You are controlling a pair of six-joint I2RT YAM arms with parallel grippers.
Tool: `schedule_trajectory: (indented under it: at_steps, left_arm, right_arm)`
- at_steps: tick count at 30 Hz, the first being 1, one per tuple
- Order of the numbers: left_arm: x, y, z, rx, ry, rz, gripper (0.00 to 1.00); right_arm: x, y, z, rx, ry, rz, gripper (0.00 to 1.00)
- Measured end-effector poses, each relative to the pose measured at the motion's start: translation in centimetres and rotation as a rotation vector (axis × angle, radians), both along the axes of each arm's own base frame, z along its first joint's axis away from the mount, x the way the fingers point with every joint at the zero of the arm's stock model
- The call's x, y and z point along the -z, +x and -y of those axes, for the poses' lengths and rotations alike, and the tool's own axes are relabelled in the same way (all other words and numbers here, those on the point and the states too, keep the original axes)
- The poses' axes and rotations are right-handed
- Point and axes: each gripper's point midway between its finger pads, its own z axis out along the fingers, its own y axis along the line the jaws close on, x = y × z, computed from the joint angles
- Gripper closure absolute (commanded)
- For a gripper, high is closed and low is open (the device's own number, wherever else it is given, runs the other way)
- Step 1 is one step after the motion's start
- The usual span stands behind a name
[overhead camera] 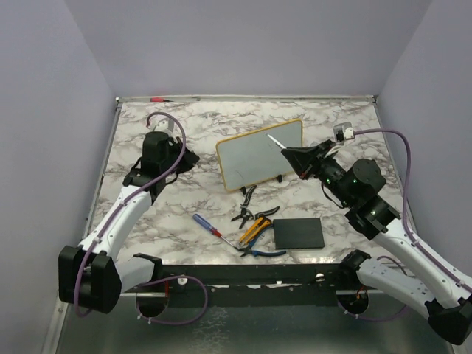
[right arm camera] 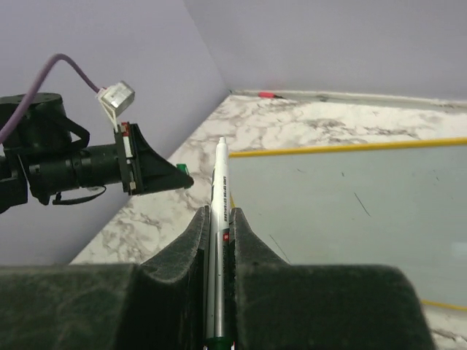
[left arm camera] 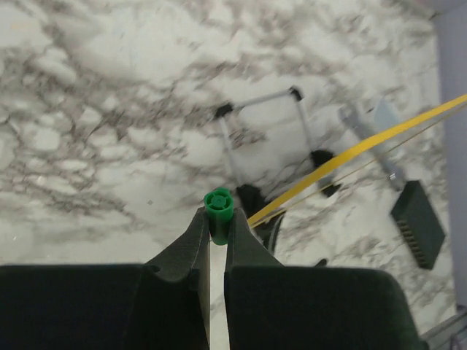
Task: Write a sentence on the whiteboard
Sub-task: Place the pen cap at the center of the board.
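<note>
Gripping a white pen point(right arm camera: 218, 182) tight between its fingers, hung the right pincer point(right arm camera: 217, 219) by the right end of the whiteboard point(overhead camera: 258, 155), with the pen's far end aimed at the upper part of the white face and seemingly not touching it. Pinched a small green cap point(left arm camera: 218, 208) in the left pincer point(left arm camera: 217, 222), moving fast just to the left of the board above the marble surface point(overhead camera: 184, 199). Found the board near the middle of that surface, propped on a small stand and leaning back. Saw no sentence on it as yet, only a few faint stray strokes.

Judged the step in hand as bringing the tip down for the first stroke. Called for carrying the pen across to the board's left end first, to leave room for a whole line. Wanted light, steady pressure square to the tilted face, since a hard push could probably tip or slide so lightly propped a board. Needed one level row, and a path well above the pliers point(overhead camera: 245, 214) and screwdriver point(overhead camera: 206, 223) lying in front.
</note>
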Motion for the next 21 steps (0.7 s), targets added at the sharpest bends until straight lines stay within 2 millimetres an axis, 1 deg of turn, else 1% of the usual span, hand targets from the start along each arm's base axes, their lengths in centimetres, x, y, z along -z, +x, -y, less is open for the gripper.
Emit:
schedule_trajectory:
  at_steps: [3,4,6,8,11,16,21]
  left_arm:
    - [6.2,-1.6,0.0,0.041,0.098,-0.166,1.00]
    - [8.4,-2.4,0.3,0.064,0.141,-0.227,1.00]
    - [11.7,-3.9,1.0,0.114,0.207,-0.323,1.00]
    - [13.7,-4.7,1.5,0.154,0.255,-0.381,1.00]
    - [15.2,-5.2,1.5,0.173,0.298,-0.419,1.00]
    - [17.2,-5.2,0.7,0.171,0.360,-0.460,0.93]
    - [18.8,-5.5,0.4,0.182,0.392,-0.505,0.86]
  right_arm:
    - [1.9,-0.1,0.6,0.016,-0.045,-0.032,0.99]
    - [2.5,-0.1,0.6,0.016,-0.054,-0.042,0.99]
    - [3.6,-0.2,0.7,0.016,-0.066,-0.060,0.99]
    - [4.5,-0.2,0.6,0.012,-0.076,-0.074,0.99]
    - [5.5,-0.3,0.5,0.000,-0.089,-0.088,0.99]
    - [7.5,-1.0,-0.2,-0.057,-0.128,-0.104,0.99]
    - [8.8,-1.7,-0.7,-0.104,-0.140,-0.118,0.99]
